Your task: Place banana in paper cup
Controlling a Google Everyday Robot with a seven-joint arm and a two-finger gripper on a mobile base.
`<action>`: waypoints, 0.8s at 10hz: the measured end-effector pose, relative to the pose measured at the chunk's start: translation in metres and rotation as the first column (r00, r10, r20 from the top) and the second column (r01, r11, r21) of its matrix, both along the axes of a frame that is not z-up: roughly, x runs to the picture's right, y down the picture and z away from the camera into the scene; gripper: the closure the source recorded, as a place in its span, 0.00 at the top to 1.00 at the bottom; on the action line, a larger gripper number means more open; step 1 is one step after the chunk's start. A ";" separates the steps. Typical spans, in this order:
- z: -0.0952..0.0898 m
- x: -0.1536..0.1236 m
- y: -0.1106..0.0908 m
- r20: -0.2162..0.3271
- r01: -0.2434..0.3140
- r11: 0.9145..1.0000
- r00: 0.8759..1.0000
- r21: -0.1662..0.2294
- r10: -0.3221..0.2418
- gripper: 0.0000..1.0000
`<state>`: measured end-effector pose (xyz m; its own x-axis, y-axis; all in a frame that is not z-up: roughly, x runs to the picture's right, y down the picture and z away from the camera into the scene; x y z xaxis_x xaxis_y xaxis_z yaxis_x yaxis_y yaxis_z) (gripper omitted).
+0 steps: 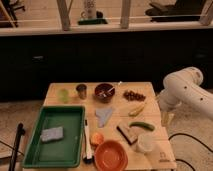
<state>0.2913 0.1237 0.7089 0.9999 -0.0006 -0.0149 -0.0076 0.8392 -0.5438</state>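
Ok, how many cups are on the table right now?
3: a light-green cup and a metal cup at the back left, and the paper cup front right. The claw hangs beside the table's right edge. None looks hidden.

Wooden table, banana, paper cup, pincer beside

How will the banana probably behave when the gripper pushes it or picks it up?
The banana looks small and slim, so it is probably light. Its curved, rounded shape may let it swivel or roll if pushed on the wooden table. The gripper hangs by the table's right edge, apart from the banana.
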 end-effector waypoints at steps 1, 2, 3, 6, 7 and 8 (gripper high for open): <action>0.003 0.000 0.001 0.005 0.006 1.000 1.000 0.001 -0.006 0.80; 0.008 -0.001 0.002 0.011 0.010 1.000 1.000 0.000 -0.010 0.80; 0.015 -0.002 0.004 0.019 0.020 1.000 1.000 -0.001 -0.019 0.80; 0.026 0.000 0.006 0.031 0.028 1.000 0.999 0.001 -0.028 0.80; 0.035 -0.001 0.004 0.036 0.029 1.000 0.999 0.004 -0.029 0.80; 0.041 -0.001 0.005 0.042 0.023 1.000 0.999 0.004 -0.023 0.80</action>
